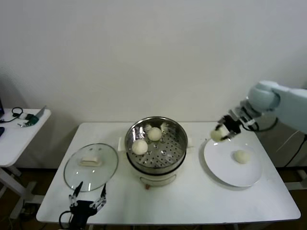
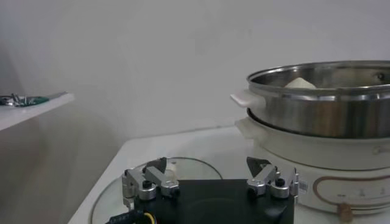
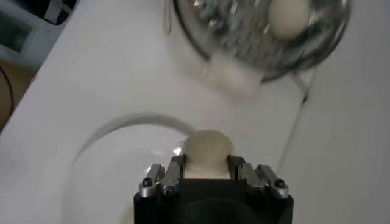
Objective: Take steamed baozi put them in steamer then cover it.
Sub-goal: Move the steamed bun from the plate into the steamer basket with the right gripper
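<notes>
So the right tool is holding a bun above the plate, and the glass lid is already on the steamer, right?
Not quite. The right tool does hold a bun above the plate, but the glass lid lies on the table left of the open steamer, as the head view shows.

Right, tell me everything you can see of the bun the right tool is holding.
The bun is small, round, smooth and cream-white, like soft dough. The right tool is shut on it, fingers pressing its two sides, so it hangs in the air, touching nothing else. In the head view it sits over the plate's edge nearest the steamer, still outside the pot. No dents or marks show on its surface.
</notes>
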